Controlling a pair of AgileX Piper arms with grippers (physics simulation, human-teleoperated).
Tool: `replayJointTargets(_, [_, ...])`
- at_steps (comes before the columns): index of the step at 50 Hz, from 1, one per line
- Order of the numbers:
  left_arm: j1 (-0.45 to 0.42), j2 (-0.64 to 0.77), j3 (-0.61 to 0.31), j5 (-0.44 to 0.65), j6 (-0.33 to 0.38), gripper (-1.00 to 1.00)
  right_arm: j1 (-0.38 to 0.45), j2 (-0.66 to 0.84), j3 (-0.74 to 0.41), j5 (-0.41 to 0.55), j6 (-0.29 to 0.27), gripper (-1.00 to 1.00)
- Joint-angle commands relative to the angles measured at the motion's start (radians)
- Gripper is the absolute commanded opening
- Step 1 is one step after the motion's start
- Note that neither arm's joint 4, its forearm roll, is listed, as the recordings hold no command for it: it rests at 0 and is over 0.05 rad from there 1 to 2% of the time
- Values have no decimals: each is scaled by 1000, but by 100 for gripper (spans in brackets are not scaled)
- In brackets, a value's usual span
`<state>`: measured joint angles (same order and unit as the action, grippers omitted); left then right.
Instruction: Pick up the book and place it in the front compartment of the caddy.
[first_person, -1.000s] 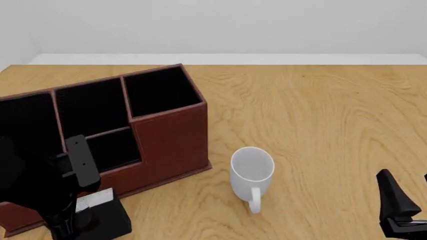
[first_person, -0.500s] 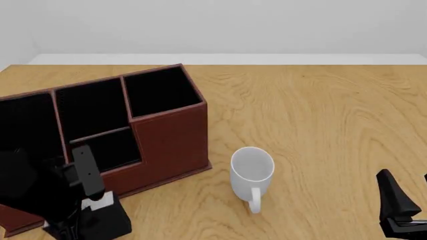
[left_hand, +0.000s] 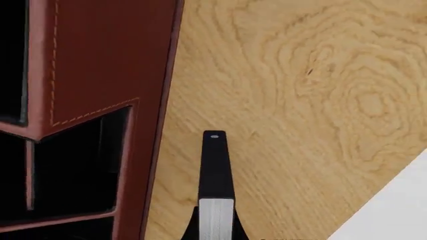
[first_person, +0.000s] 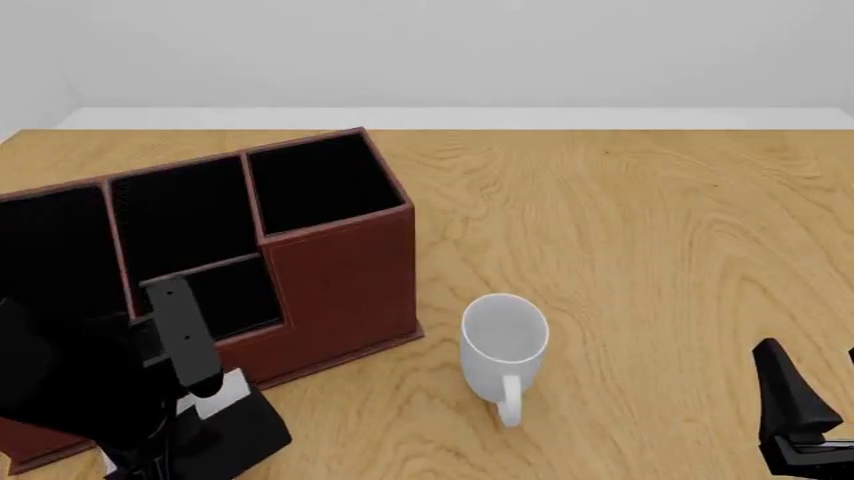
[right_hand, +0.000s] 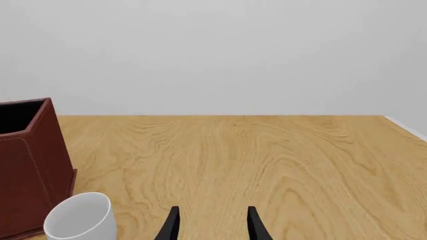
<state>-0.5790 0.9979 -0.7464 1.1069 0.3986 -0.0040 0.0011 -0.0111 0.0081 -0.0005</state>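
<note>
We see a big wooden table (first_person: 641, 230) with swirly grain lines all over its smooth top. On it stands the caddy (first_person: 340, 270), a boxy red-brown thing that looks like leather, with light stitching along its edges and black inside its pockets. One wall steps down lower, and the front compartment (first_person: 227, 295) is the small dark pocket behind that lower wall. The book (first_person: 240, 430) is a small thick black block with a white page edge, and it sits tilted near the bottom left of the front view, just in front of the caddy's low wall. We cannot tell if it touches the table. The left gripper (first_person: 180, 400) is black and has the book between its fingers, so its jaws are closed on the book. In the left wrist view we see one thin black finger (left_hand: 215, 165) with a pale striped strip at its base. A round white mug (first_person: 505, 340) with a handle stands beside the caddy. The right gripper (right_hand: 211, 225) hangs low over the table, well apart from the mug, with its two pointy black fingers held apart around nothing.
</note>
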Motion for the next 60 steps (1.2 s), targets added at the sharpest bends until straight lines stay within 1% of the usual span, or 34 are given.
replayJointTargets(1, [-78,-24,-98,80,-56,-100,0,0,0,0,0,100])
replayJointTargets(7, [-73,-16,-139,112,-19,-100,0,0,0,0,0,100])
replayJointTargets(11, [-41,1,-162,113,42,-100,0,0,0,0,0,100])
replayJointTargets(13, [-45,15,-191,113,55,-100,0,0,0,0,0,100])
replayJointTargets(14, [-23,22,-214,113,89,-100,0,0,0,0,0,100])
replayJointTargets(16, [-29,35,-226,113,90,-100,0,0,0,0,0,100])
replayJointTargets(17, [-9,41,-241,113,132,-100,0,0,0,0,0,100])
replayJointTargets(18, [5,51,-249,113,144,-100,0,0,0,0,0,100])
replayJointTargets(19, [-2,51,-238,113,157,-100,0,0,0,0,0,100])
replayJointTargets(21, [18,62,-264,113,179,-100,0,0,0,0,0,100])
replayJointTargets(23, [36,62,-271,113,220,-100,0,0,0,0,0,100])
replayJointTargets(25, [42,62,-268,113,241,-100,0,0,0,0,0,100])
replayJointTargets(26, [62,60,-273,113,268,-100,0,0,0,0,0,100])
replayJointTargets(29, [70,65,-277,113,290,-100,0,0,0,0,0,100])
replayJointTargets(30, [80,65,-279,113,308,-100,0,0,0,0,0,100])
replayJointTargets(32, [77,71,-284,113,312,-100,0,0,0,0,0,100])
replayJointTargets(33, [106,68,-283,113,348,-100,0,0,0,0,0,100])
replayJointTargets(36, [113,68,-278,113,363,-100,0,0,0,0,0,100])
replayJointTargets(40, [158,63,-277,113,421,-100,0,0,0,0,0,100])
replayJointTargets(44, [161,68,-288,113,435,-100,0,0,0,0,0,100])
replayJointTargets(45, [181,62,-289,113,469,-100,0,0,0,0,0,100])
replayJointTargets(46, [190,66,-303,113,468,-100,0,0,0,0,0,100])
replayJointTargets(47, [176,69,-295,113,464,-100,0,0,0,0,0,100])
replayJointTargets(48, [180,68,-293,113,471,-100,0,0,0,0,0,100])
replayJointTargets(49, [201,69,-309,113,494,-100,0,0,0,0,0,100])
replayJointTargets(50, [198,71,-310,113,491,-100,0,0,0,0,0,100])
replayJointTargets(51, [217,65,-314,113,525,-100,0,0,0,0,0,100])
replayJointTargets(54, [209,71,-333,113,524,-100,0,0,0,0,0,100])
replayJointTargets(56, [228,71,-348,113,550,-100,0,0,0,0,0,100])
replayJointTargets(57, [250,66,-358,113,579,-100,0,0,0,0,0,100])
replayJointTargets(58, [239,71,-368,113,569,-100,0,0,0,0,0,100])
replayJointTargets(59, [201,84,-401,113,530,-100,0,0,0,0,0,100])
replayJointTargets(60, [195,93,-427,113,516,-100,0,0,0,0,0,100])
